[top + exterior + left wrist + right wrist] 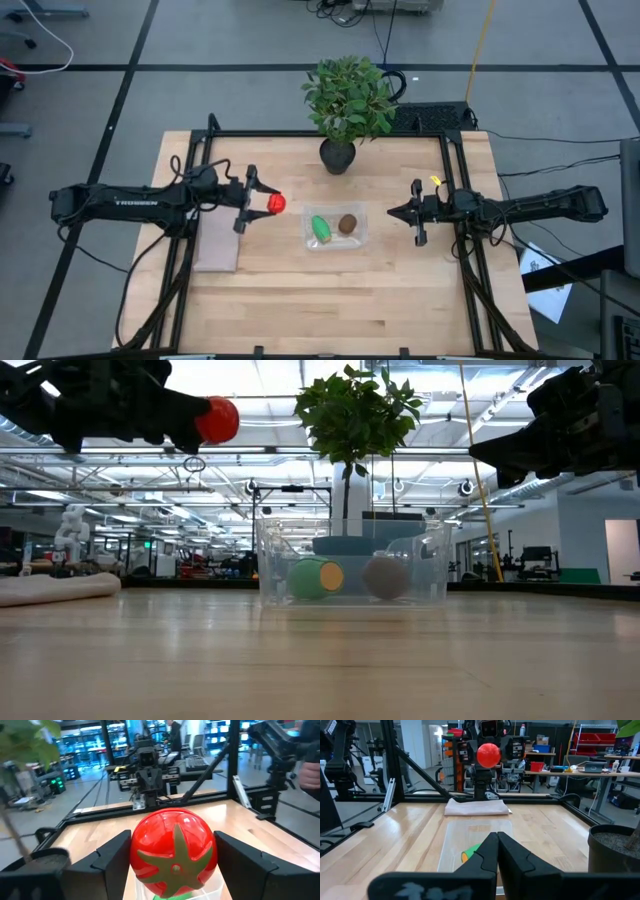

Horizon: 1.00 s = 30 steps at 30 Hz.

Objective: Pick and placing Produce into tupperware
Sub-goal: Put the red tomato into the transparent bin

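My left gripper (pixel 266 204) holds the red tomato (pixel 276 204), high above the table to the left of the clear tupperware (pixel 336 228). The tomato (pixel 216 420) shows well above the tupperware (pixel 350 565) in the low view. Inside the tupperware lie the green oblong piece (pixel 321 229) and the brown kiwi (pixel 347 224), resting on its floor. My right gripper (pixel 396 212) is shut and empty, hovering right of the tupperware; its fingers (pixel 497 851) touch each other. My left gripper holds the tomato (pixel 172 851) pinched between its two fingers (pixel 112 857), one on each side of its round body. The fingers reach level from the table's left. The tomato is lifted clear, its green star-shaped calyx (pixel 175 862) facing the wrist camera.
A potted leafy plant (pixel 347 105) stands at the far edge behind the tupperware. A folded pale cloth (pixel 217 245) lies under the left arm. Bare wood (pixel 330 300) lies on the near side of the tupperware. Black frame rails (pixel 455 230) run along the table's sides.
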{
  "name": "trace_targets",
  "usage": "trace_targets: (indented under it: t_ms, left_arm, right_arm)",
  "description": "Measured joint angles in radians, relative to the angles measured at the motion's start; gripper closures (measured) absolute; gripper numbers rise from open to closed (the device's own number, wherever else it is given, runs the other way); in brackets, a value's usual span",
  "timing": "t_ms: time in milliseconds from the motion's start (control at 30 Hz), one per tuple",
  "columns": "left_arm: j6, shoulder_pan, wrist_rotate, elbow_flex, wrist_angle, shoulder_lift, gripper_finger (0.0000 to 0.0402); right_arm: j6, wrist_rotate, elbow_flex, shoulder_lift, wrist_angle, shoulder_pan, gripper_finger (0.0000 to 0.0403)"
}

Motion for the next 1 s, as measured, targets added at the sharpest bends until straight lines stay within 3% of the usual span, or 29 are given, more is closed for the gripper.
trace_targets:
  t_ms: [233, 567, 733, 1000]
  left_arm:
    - [-0.094, 0.000, -0.131, 0.007, -0.008, 0.021, 0.0149]
    - [-0.096, -0.021, -0.123, 0.132, -0.007, 0.132, 0.0149]
    - [-0.092, -0.040, -0.059, 0.245, -0.042, 0.246, 0.0149]
    - [-0.066, -0.097, -0.055, 0.440, -0.161, 0.454, 0.0149]
  right_arm:
    - [-0.005, 0.000, 0.000, 0.000, 0.000, 0.000, 0.0403]
    - [-0.004, 0.000, 0.000, 0.000, 0.000, 0.000, 0.0403]
    - [-0.004, 0.000, 0.000, 0.000, 0.000, 0.000, 0.0403]
    - [-0.001, 0.000, 0.000, 0.000, 0.000, 0.000, 0.0403]
